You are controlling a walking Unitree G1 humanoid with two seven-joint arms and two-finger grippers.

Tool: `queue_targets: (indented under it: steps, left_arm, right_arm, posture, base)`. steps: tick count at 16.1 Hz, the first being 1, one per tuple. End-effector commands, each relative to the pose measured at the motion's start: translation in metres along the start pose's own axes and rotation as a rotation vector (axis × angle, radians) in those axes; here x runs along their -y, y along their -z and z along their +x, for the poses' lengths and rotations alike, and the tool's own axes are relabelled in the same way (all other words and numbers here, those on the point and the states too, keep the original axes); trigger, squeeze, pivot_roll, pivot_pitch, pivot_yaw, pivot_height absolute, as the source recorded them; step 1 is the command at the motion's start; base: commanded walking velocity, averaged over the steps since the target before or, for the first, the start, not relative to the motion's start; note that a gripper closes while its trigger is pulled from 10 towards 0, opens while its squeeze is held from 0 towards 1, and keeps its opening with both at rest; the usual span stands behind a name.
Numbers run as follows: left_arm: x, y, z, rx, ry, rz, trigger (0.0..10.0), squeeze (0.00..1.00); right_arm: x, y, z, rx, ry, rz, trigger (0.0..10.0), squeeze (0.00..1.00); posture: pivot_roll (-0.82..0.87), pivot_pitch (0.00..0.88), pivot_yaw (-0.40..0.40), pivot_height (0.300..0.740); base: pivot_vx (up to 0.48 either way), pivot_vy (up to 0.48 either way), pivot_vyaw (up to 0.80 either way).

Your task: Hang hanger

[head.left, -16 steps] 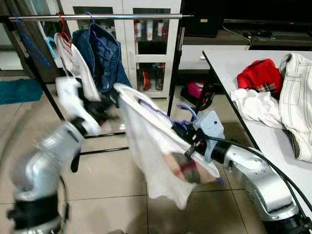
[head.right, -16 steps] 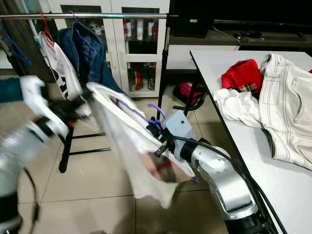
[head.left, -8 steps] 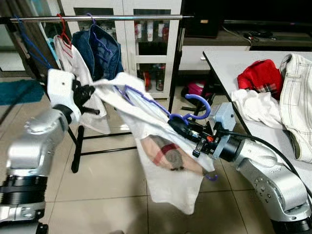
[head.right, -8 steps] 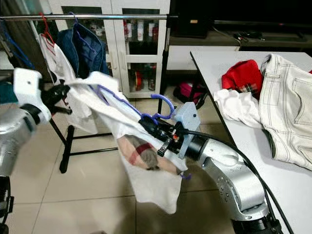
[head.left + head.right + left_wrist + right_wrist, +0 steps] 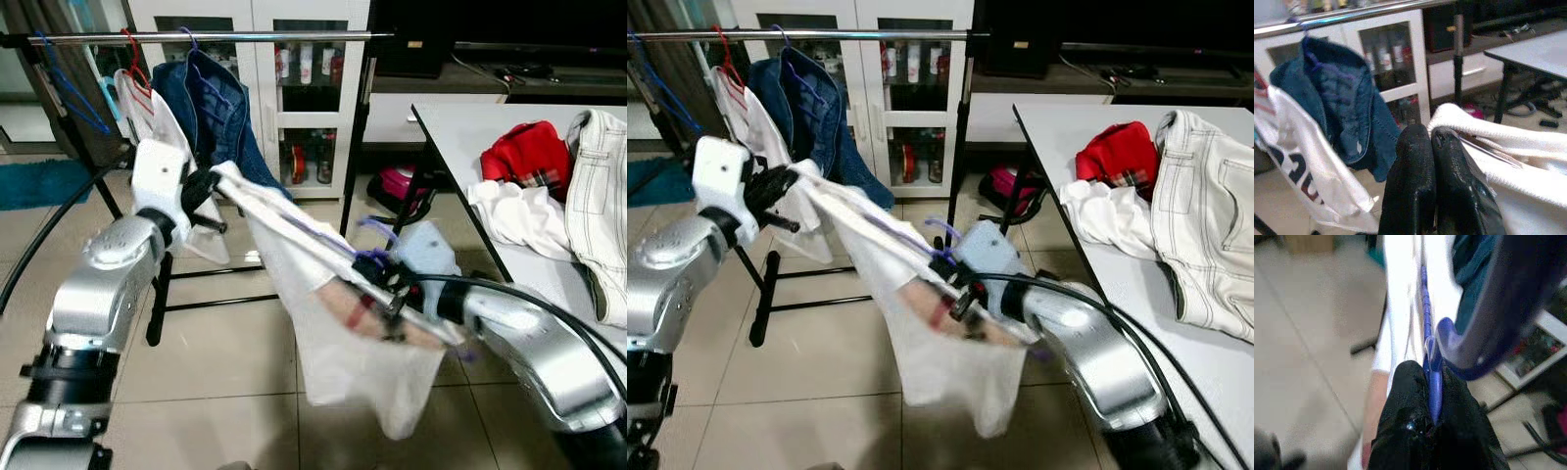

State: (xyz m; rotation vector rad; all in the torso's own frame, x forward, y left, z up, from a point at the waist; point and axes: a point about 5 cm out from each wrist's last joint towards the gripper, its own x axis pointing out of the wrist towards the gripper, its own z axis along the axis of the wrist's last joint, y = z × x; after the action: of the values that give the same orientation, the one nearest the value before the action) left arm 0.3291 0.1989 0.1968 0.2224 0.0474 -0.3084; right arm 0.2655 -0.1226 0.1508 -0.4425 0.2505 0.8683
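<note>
Our right gripper sits just below the centre of the eye views, its two black fingers pinched tight on the neck of the purple hanger, right under the hook. The hook curves up and away in the right wrist view, and the arm here is blurred in both eye views.

Our left gripper is in the upper left of the frame, its fingers pressed together on the shoulder end of the white shirt that the hanger carries. In the left wrist view we see the white cloth bunched just beside the closed fingers, but we cannot tell how much of it lies between them. The shirt stretches in a taut line from the left gripper down to the right one, then droops towards the tiled floor, with a reddish printed patch showing near the middle.

Behind the left arm, the clothes rail runs across the top of the frame. A blue denim jacket and a white printed garment hang on it, touching each other.

At the right edge stands a grey table bearing a red garment, a white cloth and pale jeans in a heap. A white glass-door cabinet stands behind the rail.
</note>
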Motion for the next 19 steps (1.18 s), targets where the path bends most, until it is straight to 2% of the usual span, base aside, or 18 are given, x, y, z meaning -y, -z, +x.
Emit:
queue_targets:
  steps: [1, 2, 3, 4, 5, 6, 7, 8, 9, 10, 11, 12, 13, 14, 16, 17, 18, 19]
  left_arm:
    - [-0.007, -0.007, 0.001, -0.011, -0.023, 0.076, 0.0, 0.0]
    - [-0.01, -0.002, 0.003, -0.055, -0.03, 0.123, 0.0, 0.0]
    - [-0.013, 0.001, 0.004, -0.073, -0.045, 0.143, 0.0, 0.0]
    - [-0.026, 0.01, 0.003, -0.14, -0.108, 0.192, 0.0, 0.0]
    - [-0.035, 0.021, 0.0, -0.197, -0.143, 0.233, 0.0, 0.0]
    - [-0.039, 0.028, -0.002, -0.227, -0.154, 0.24, 0.0, 0.0]
    - [-0.045, 0.045, -0.007, -0.286, -0.178, 0.238, 0.0, 0.0]
    - [-0.047, 0.052, -0.008, -0.306, -0.186, 0.235, 0.0, 0.0]
    - [-0.048, 0.067, -0.012, -0.344, -0.197, 0.225, 0.0, 0.0]
    - [-0.038, 0.074, -0.012, -0.33, -0.15, 0.174, 0.0, 0.0]
    - [-0.017, 0.07, -0.007, -0.264, -0.062, 0.102, 0.0, 0.0]
    - [-0.011, 0.066, -0.006, -0.228, -0.042, 0.071, 0.0, 0.0]
    - [0.013, 0.052, -0.004, -0.118, 0.031, -0.069, 0.0, 0.0]
    - [0.016, 0.052, -0.005, -0.115, 0.041, -0.086, 0.0, 0.0]
    - [0.006, 0.072, -0.011, -0.198, -0.051, -0.047, 0.0, 0.0]
    - [0.004, 0.074, -0.012, -0.208, -0.065, -0.049, 0.0, 0.0]
    - [-0.007, 0.077, -0.016, -0.238, -0.112, 0.026, 0.0, 0.0]
    - [-0.013, 0.07, -0.016, -0.235, -0.122, 0.093, 0.0, 0.0]
  right_arm:
    - [-0.001, 0.01, 0.001, -0.098, -0.033, -0.03, 0.0, 0.0]
    - [-0.004, 0.01, -0.001, -0.11, -0.102, -0.072, 0.0, 0.0]
    - [-0.006, 0.009, -0.003, -0.094, -0.134, -0.074, 0.0, 0.0]
    - [-0.006, 0.002, -0.014, 0.008, -0.184, -0.017, 0.0, 0.0]
    - [0.001, -0.001, -0.022, 0.057, -0.158, 0.033, 0.0, 0.0]
    - [0.003, -0.003, -0.027, 0.082, -0.156, 0.052, 0.0, 0.0]
    - [0.006, -0.008, -0.036, 0.135, -0.181, 0.087, 0.0, 0.0]
    - [0.006, -0.01, -0.038, 0.152, -0.194, 0.1, 0.0, 0.0]
    - [0.006, -0.013, -0.043, 0.183, -0.225, 0.127, 0.0, 0.0]
    - [0.004, -0.011, -0.043, 0.177, -0.226, 0.138, 0.0, 0.0]
    - [0.005, 0.0, -0.036, 0.087, -0.166, 0.151, 0.0, 0.0]
    - [0.006, 0.005, -0.034, 0.049, -0.136, 0.157, 0.0, 0.0]
    - [0.007, 0.009, -0.029, 0.043, -0.068, 0.176, 0.0, 0.0]
    - [0.008, 0.007, -0.027, 0.065, -0.058, 0.199, 0.0, 0.0]
    - [0.003, -0.009, -0.027, 0.181, -0.119, 0.222, 0.0, 0.0]
    - [0.003, -0.011, -0.026, 0.195, -0.123, 0.23, 0.0, 0.0]
    - [0.002, -0.001, -0.026, 0.074, -0.13, 0.123, 0.0, 0.0]
    - [0.003, 0.018, -0.026, -0.097, -0.127, -0.023, 0.0, 0.0]
  posture:
    - [-0.08, 0.0, 0.019, 0.74]
    - [-0.08, 0.0, 0.017, 0.74]
    - [-0.08, 0.0, 0.015, 0.74]
    - [-0.08, 0.0, 0.006, 0.74]
    - [-0.09, 0.0, 0.002, 0.74]
    - [-0.09, 0.0, 0.002, 0.74]
    - [-0.1, 0.0, 0.004, 0.74]
    - [-0.1, 0.0, 0.004, 0.74]
    - [-0.1, 0.0, 0.008, 0.74]
    - [-0.11, 0.0, 0.01, 0.74]
    - [-0.11, 0.0, 0.01, 0.74]
    - [-0.11, 0.0, 0.01, 0.74]
    - [-0.1, 0.0, 0.004, 0.74]
    - [-0.1, 0.0, 0.004, 0.74]
    - [-0.1, 0.0, 0.003, 0.74]
    - [-0.1, 0.0, 0.003, 0.74]
    - [-0.1, 0.0, -0.001, 0.74]
    - [-0.1, 0.0, 0.004, 0.74]
  base:
    - [0.0, 0.0, 0.0]
    - [0.0, 0.0, 0.0]
    - [0.0, 0.0, 0.0]
    - [0.0, 0.0, 0.0]
    - [0.0, 0.0, 0.0]
    - [0.0, 0.0, 0.0]
    - [0.0, 0.0, 0.0]
    - [0.0, 0.0, 0.0]
    - [0.0, 0.0, 0.0]
    - [0.0, 0.0, 0.0]
    - [0.0, 0.0, 0.0]
    - [0.0, 0.0, 0.0]
    - [0.0, 0.0, 0.0]
    - [0.0, 0.0, 0.0]
    - [0.0, 0.0, 0.0]
    - [0.0, 0.0, 0.0]
    - [0.0, 0.0, 0.0]
    - [0.0, 0.0, 0.0]
